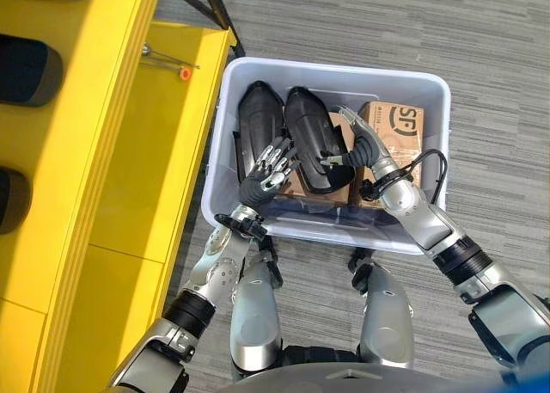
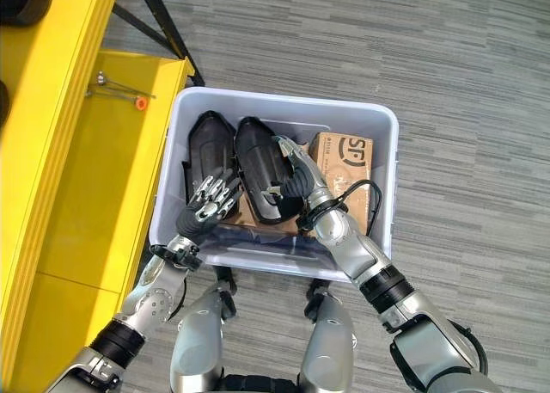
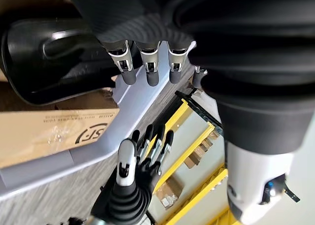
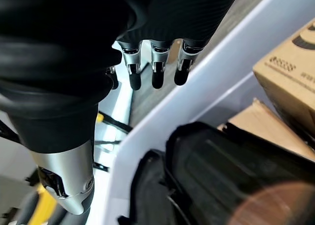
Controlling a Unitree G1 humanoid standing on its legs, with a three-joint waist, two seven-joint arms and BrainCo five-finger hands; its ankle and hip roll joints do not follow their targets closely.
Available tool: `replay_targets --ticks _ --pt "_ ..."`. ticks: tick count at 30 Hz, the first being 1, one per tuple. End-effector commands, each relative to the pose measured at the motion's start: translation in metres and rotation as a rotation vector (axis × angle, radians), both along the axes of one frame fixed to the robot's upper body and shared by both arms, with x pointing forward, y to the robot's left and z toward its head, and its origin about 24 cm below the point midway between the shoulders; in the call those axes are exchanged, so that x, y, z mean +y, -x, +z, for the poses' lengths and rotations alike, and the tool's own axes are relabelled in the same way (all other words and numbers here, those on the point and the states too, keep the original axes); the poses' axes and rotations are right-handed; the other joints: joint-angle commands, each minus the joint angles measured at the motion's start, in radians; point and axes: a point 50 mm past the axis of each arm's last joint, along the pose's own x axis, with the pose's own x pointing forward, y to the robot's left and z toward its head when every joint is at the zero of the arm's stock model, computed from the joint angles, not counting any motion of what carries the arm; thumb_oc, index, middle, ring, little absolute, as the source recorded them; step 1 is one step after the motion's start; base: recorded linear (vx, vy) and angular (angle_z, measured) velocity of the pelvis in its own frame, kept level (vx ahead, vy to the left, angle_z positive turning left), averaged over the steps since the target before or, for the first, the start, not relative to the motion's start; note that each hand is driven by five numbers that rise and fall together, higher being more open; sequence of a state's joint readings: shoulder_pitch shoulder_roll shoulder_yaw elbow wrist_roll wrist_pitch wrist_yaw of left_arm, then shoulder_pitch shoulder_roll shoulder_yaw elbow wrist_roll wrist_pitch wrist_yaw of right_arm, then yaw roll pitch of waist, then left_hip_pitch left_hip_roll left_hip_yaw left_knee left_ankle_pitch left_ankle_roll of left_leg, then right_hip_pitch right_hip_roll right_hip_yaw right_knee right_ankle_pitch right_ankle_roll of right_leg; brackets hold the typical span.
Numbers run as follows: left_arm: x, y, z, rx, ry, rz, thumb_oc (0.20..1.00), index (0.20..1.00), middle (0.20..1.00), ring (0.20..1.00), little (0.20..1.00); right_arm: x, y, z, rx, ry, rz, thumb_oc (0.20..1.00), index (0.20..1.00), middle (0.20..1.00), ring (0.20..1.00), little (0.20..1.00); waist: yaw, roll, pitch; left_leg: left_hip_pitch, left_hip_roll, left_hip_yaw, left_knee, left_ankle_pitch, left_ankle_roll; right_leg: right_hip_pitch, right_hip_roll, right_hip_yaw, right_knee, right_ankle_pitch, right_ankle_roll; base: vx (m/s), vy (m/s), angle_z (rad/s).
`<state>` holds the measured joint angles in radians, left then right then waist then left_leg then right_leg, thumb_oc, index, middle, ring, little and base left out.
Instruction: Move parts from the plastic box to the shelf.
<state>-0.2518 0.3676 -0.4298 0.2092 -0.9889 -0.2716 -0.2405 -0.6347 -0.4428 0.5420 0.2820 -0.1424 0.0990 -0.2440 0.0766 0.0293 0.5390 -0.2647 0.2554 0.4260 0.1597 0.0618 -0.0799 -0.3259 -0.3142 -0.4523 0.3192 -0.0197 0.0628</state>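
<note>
A pale plastic box (image 1: 335,70) stands on the floor in front of me, beside the yellow shelf (image 1: 129,152). Two black moulded parts lie side by side in it: one on the left (image 1: 256,118), one on the right (image 1: 309,144). My left hand (image 1: 266,171) hovers over the box's near left side with straight fingers (image 3: 147,62), over the near end of the left part. My right hand (image 1: 363,145) hovers open above the right side of the right part (image 4: 221,171), its fingers (image 4: 155,67) straight and holding nothing.
Brown cardboard boxes fill the rest of the plastic box, one at its right end (image 1: 395,126) and one under the parts (image 1: 296,187). More black parts (image 1: 26,70) sit on the shelf's upper level. A thin metal rod with an orange end (image 1: 168,64) lies on the lower board.
</note>
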Motion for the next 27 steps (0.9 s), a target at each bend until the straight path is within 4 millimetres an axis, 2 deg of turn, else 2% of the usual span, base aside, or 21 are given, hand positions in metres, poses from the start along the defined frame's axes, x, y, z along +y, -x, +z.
replay_targets --ticks 1,8,9,11,16,24,27 --pt "-0.017 0.010 0.019 -0.100 0.021 -0.052 1.000 1.000 1.000 1.000 1.000 0.001 -0.008 0.010 -0.078 0.035 -0.091 1.000 1.000 1.000 1.000 1.000 0.012 0.003 -0.019 -0.026 0.036 -0.019 0.020 -0.005 -0.026 -0.041 -0.022 0.033 0.080 -0.040 0.052 0.00 0.000 0.00" --pt "-0.024 0.005 0.027 -0.136 0.001 -0.064 1.000 1.000 1.000 1.000 1.000 -0.019 -0.023 0.016 -0.158 0.049 -0.279 1.000 1.000 1.000 1.000 1.000 0.020 0.018 -0.019 -0.105 0.035 -0.027 0.026 0.005 -0.026 -0.122 -0.026 0.030 0.117 -0.045 0.048 0.00 -0.003 0.01" --pt "-0.027 0.005 0.031 -0.147 0.008 -0.073 1.000 1.000 1.000 1.000 1.000 -0.028 -0.027 0.024 -0.253 0.084 -0.364 1.000 1.000 1.000 1.000 1.000 0.023 0.029 -0.019 -0.134 0.035 -0.029 0.028 0.007 -0.026 -0.151 -0.026 0.030 0.128 -0.046 0.047 0.00 0.000 0.00" --pt "-0.028 0.005 0.033 -0.144 0.014 -0.073 1.000 1.000 1.000 1.000 1.000 -0.032 -0.028 0.028 -0.279 0.096 -0.393 1.000 1.000 1.000 1.000 1.000 0.024 0.035 -0.019 -0.149 0.034 -0.029 0.025 0.009 -0.028 -0.166 -0.025 0.029 0.130 -0.046 0.047 0.00 0.007 0.02" --pt "-0.035 0.006 0.033 -0.166 -0.092 -0.101 1.000 1.000 1.000 1.000 1.000 -0.034 -0.028 0.030 -0.289 0.110 -0.431 1.000 1.000 1.000 1.000 1.000 0.021 0.043 -0.019 -0.191 0.034 -0.030 0.026 0.015 -0.031 -0.209 -0.024 0.031 0.138 -0.045 0.046 0.00 0.000 0.00" --pt "-0.043 0.007 0.028 -0.128 -0.086 -0.126 1.000 1.000 1.000 1.000 1.000 -0.036 -0.031 0.030 -0.314 0.184 -0.428 1.000 1.000 1.000 1.000 1.000 0.022 0.052 -0.019 -0.242 0.038 -0.026 0.037 0.020 -0.034 -0.254 -0.028 0.024 0.148 -0.040 0.043 0.00 0.000 0.00" --pt "-0.043 0.004 0.027 -0.123 -0.080 -0.128 1.000 1.000 1.000 1.000 1.000 -0.031 -0.032 0.041 -0.409 0.232 -0.408 1.000 1.000 1.000 1.000 1.000 0.029 0.058 -0.019 -0.260 0.038 -0.028 0.038 0.024 -0.035 -0.270 -0.033 0.020 0.150 -0.035 0.045 0.00 0.000 0.00"
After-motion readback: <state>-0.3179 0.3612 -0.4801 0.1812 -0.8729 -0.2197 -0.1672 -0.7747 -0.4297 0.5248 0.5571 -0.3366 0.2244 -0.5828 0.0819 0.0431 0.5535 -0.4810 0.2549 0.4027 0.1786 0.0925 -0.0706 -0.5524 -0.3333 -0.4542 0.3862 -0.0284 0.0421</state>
